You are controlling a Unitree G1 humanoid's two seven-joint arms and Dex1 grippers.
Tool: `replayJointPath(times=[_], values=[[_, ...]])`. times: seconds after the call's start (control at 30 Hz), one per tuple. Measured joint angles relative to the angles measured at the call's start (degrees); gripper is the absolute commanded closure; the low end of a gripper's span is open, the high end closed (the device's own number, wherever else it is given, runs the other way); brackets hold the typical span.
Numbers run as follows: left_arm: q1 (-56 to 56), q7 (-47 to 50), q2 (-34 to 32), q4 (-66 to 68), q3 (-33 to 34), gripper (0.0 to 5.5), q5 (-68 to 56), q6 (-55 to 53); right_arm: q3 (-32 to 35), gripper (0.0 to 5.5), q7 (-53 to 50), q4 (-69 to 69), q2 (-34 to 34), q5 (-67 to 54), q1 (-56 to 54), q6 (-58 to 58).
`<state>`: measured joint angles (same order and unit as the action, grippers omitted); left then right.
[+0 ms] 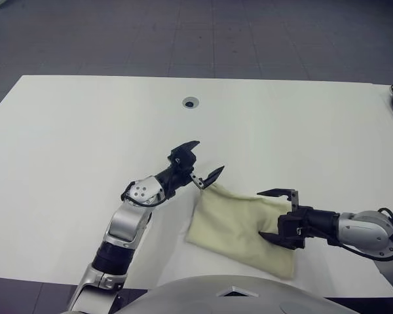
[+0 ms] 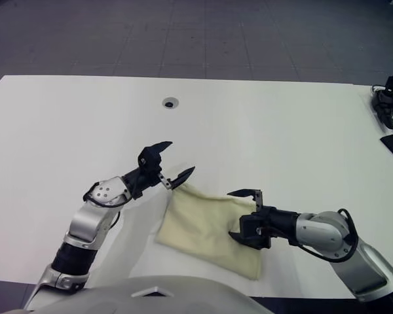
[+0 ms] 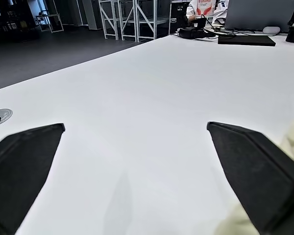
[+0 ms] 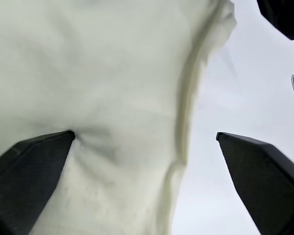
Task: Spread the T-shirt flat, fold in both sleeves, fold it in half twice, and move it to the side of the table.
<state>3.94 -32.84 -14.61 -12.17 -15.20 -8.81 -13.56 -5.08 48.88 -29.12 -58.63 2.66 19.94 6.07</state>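
Note:
The pale yellow T-shirt (image 1: 239, 226) lies folded into a small rectangle near the table's front edge, right of centre. My left gripper (image 1: 204, 159) hovers open just above the shirt's far left corner, nothing between its fingers. My right gripper (image 1: 270, 213) is open over the shirt's right side, one finger (image 1: 273, 238) resting on the cloth and the other (image 1: 278, 192) above the shirt's far edge. In the right wrist view the folded cloth (image 4: 88, 98) lies under the open fingers. A sliver of shirt (image 3: 235, 223) shows by one finger in the left wrist view.
The white table (image 1: 85, 163) stretches wide to the left and back. A round cable port (image 1: 191, 102) sits at the back centre. Dark cables and gear (image 2: 388, 104) lie at the far right edge.

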Motion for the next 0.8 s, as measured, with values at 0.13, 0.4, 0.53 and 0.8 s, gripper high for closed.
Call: replayJointPath(times=[0.13,0.4,0.53,0.8], values=[[-0.54,-2.14,-0.04,-3.09,0.17,0.10,-3.46,-0.92,1.14,0.11,1.19,-0.11,-0.02,-0.61,-2.07,-1.20],[-2.54,-8.98,-2.44,-7.32,-7.49,0.10,-4.58,-1.81,0.71,0.11,2.20,1.27,0.21,1.18,-0.77,0.31],[0.00,-8.71,-2.48,-1.52,-10.43,0.10,-0.06,-1.42,0.28,0.11,2.31,1.81,0.46,1.86,-1.19,1.18],[3.97,-6.05,-2.56,10.77,-9.58,0.10,6.70,4.58,-0.61,0.11,2.37,1.93,0.77,2.42,-1.50,1.74]])
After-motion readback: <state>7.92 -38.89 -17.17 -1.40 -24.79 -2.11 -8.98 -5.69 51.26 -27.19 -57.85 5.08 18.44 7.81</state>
